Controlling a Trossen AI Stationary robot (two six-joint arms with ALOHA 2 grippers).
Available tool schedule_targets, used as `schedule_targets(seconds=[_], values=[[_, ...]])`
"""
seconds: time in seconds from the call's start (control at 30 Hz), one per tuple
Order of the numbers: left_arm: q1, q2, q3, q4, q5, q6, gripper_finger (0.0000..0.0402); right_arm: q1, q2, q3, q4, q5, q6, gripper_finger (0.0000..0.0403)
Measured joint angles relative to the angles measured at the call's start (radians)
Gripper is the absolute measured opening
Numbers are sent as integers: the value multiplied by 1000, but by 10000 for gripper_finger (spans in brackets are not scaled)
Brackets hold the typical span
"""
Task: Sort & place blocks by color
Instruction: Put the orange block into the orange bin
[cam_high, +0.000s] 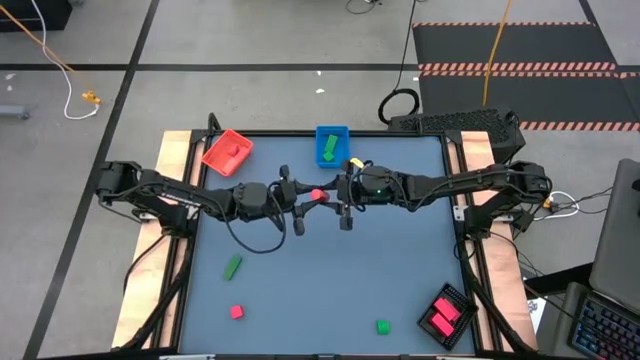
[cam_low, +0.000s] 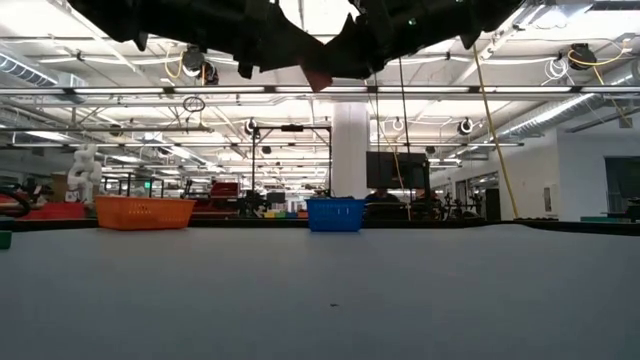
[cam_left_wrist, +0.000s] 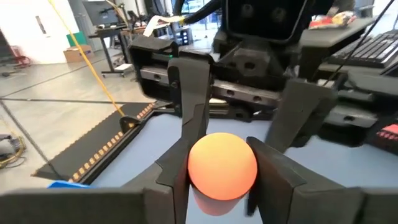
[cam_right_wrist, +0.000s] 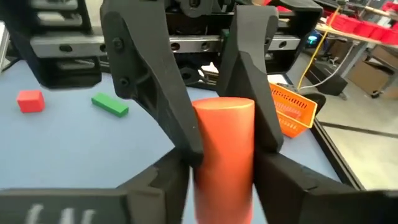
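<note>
A red-orange cylinder block (cam_high: 318, 196) hangs over the table's middle, high above it in the low view (cam_low: 318, 75). My left gripper (cam_high: 305, 200) and my right gripper (cam_high: 333, 195) meet there nose to nose, the left shut on the cylinder, the right opening to let it go. A green bar (cam_high: 233, 267), a red cube (cam_high: 237, 312) and a green cube (cam_high: 383, 326) lie flat on the table near its front edge. My left gripper pinches the cylinder's round end (cam_left_wrist: 196, 171) between its two fingers. It comes in level from the table's left. The cylinder is lifted clear of the table. My right gripper is letting go of the cylinder's curved side (cam_right_wrist: 202, 155) between its two fingers, at the end nearer it. It comes in level from the table's right, fingers lying across the cylinder. The cylinder is tilted, one end up, clear of the table.
A red tray (cam_high: 228, 152) holding a red block and a blue tray (cam_high: 331, 145) holding a green block stand at the far edge. A black tray (cam_high: 446, 317) with pink blocks stands at the near right corner. Both arms stretch across the table's middle.
</note>
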Motion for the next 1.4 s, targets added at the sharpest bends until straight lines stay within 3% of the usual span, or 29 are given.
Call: schedule_targets(seconds=[0.13, 0.3, 0.5, 0.6, 0.83, 0.97, 1.07, 1.27, 1.4], values=[[-1, -3, -1, -26, -37, 13, 128, -1, -1, 2, -38, 77, 44, 211], [5, -29, -3, -137, -152, 35, 128, -3, -3, -36, -35, 191, 66, 243], [66, -142, -3, -388, -310, 19, 128, -3, -3, -76, -43, 298, 67, 257], [146, -217, -3, -556, -358, -21, 128, -3, -3, -97, -36, 300, 76, 257], [434, -357, -3, -839, -347, -156, 128, -2, -3, -117, -27, 297, 118, 258], [616, -366, -3, -908, -242, -204, 128, 9, -8, -117, -15, 286, 113, 258], [725, -343, -3, -962, -225, -237, 128, 21, -13, -117, 22, 270, 102, 258], [871, -280, -3, -1033, -222, -263, 129, 41, -33, -118, 35, 270, 72, 258], [913, -239, -3, -1044, -163, -265, 157, 46, -50, -117, 40, 269, 70, 258]])
